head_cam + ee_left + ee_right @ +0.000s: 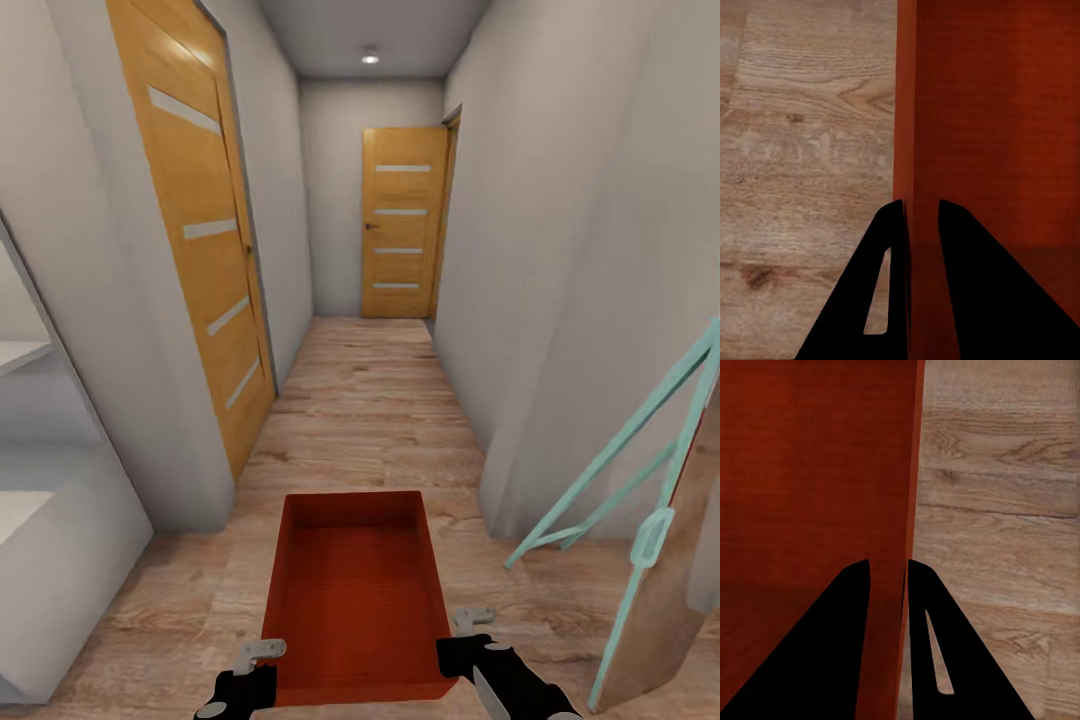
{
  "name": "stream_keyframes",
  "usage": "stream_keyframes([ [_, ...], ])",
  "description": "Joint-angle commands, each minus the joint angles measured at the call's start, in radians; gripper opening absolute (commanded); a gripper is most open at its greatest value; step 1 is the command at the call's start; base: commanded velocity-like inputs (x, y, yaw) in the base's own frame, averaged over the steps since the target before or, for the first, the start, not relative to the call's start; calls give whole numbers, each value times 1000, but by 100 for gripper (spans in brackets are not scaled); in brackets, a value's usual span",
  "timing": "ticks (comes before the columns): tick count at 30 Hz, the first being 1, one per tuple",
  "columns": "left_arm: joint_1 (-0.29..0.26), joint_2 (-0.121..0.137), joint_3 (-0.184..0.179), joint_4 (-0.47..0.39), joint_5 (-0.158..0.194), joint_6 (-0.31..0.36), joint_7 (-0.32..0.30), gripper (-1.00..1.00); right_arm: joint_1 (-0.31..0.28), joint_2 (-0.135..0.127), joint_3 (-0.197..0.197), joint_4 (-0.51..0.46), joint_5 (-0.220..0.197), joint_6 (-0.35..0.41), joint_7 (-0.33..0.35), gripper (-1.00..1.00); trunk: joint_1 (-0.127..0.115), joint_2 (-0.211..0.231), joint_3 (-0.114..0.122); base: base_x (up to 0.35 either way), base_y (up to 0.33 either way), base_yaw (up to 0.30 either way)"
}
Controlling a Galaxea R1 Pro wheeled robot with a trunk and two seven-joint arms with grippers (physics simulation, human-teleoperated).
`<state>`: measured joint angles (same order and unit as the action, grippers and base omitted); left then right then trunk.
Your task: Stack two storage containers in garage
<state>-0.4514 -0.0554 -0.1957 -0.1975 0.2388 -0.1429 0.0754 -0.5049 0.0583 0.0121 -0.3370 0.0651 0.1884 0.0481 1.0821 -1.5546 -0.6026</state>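
An orange-red storage container (358, 590) is carried in front of me, held level above the light wood-plank flooring of a hallway. My left gripper (262, 668) is shut on its left wall near the front corner, and my right gripper (452, 640) is shut on its right wall. In the left wrist view the black fingers (975, 292) straddle the container's thin wall (905, 150), with the interior beside it. The right wrist view shows the same grip on the opposite wall (907, 510), one finger (817, 652) inside.
A narrow hallway runs ahead to an open wooden door (402, 222) with glass strips. Another such door (200, 230) stands shut along the left wall. A white unit (50, 540) is at the near left. A teal folding frame with a wooden board (660, 520) leans at the right.
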Motion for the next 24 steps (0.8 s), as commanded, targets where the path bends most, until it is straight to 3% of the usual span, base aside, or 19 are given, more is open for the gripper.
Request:
stream_keyframes([
  [1, 0, 11, -7, 0, 7, -3, 7, -100, -1, -5, -18, -3, 10, 6, 3, -100, 0, 0, -1, 296, 200, -107],
  [14, 0, 11, -7, 0, 7, -4, 7, -100, -1, -5, -18, -3, 10, 6, 3, -100, 0, 0, -1, 296, 200, -30],
  [24, 0, 11, -8, 0, 7, -4, 7, -100, -1, -5, -17, -3, 12, 6, 2, -100, 0, 0, -1, 300, 179, -135],
])
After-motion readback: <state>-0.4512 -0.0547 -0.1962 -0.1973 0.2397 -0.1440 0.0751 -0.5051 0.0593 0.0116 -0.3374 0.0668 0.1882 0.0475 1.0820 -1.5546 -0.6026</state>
